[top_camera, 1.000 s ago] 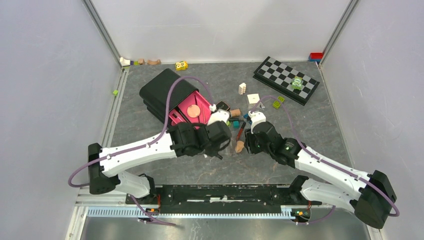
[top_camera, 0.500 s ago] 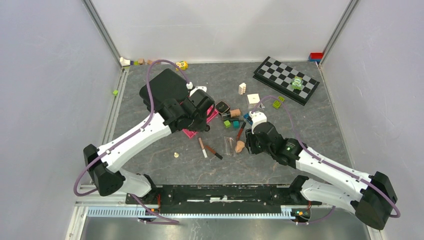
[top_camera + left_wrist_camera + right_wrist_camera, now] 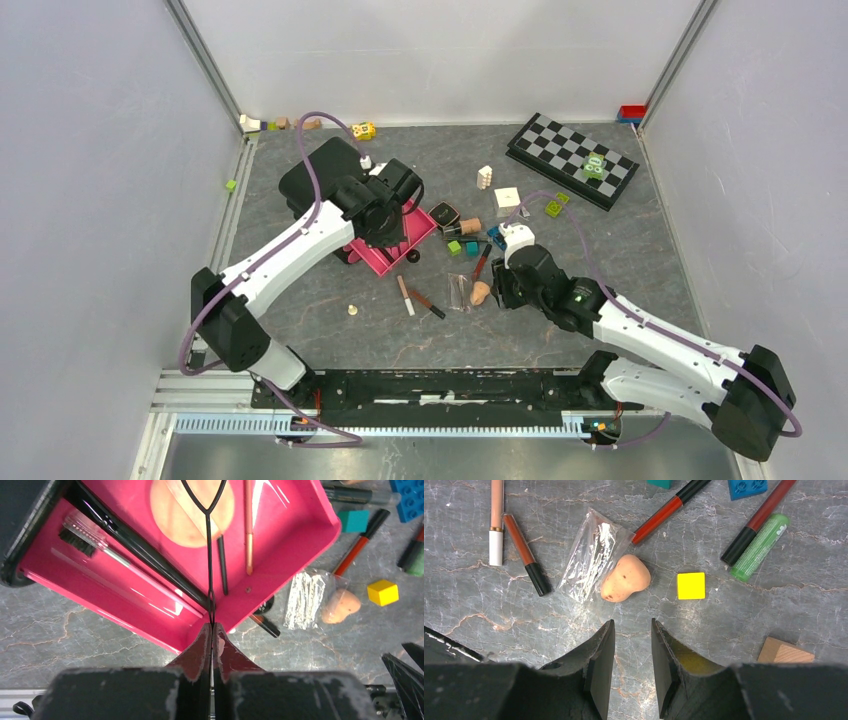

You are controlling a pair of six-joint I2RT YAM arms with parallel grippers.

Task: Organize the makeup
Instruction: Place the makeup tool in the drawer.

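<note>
While our left tool (image 3: 212, 628) pinches a wire (image 3: 208, 555) over the tray (image 3: 300, 530), our right tool (image 3: 632, 625) gapes by sponge (image 3: 625, 578) and yellow block (image 3: 690, 585)

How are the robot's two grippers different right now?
The left gripper is shut, pinching a thin black wire tool; the right gripper is open and holds nothing. The left gripper is over the pink tray; the right gripper is over the grey table, near the peach sponge. Both have two fingers and point downward.
</note>
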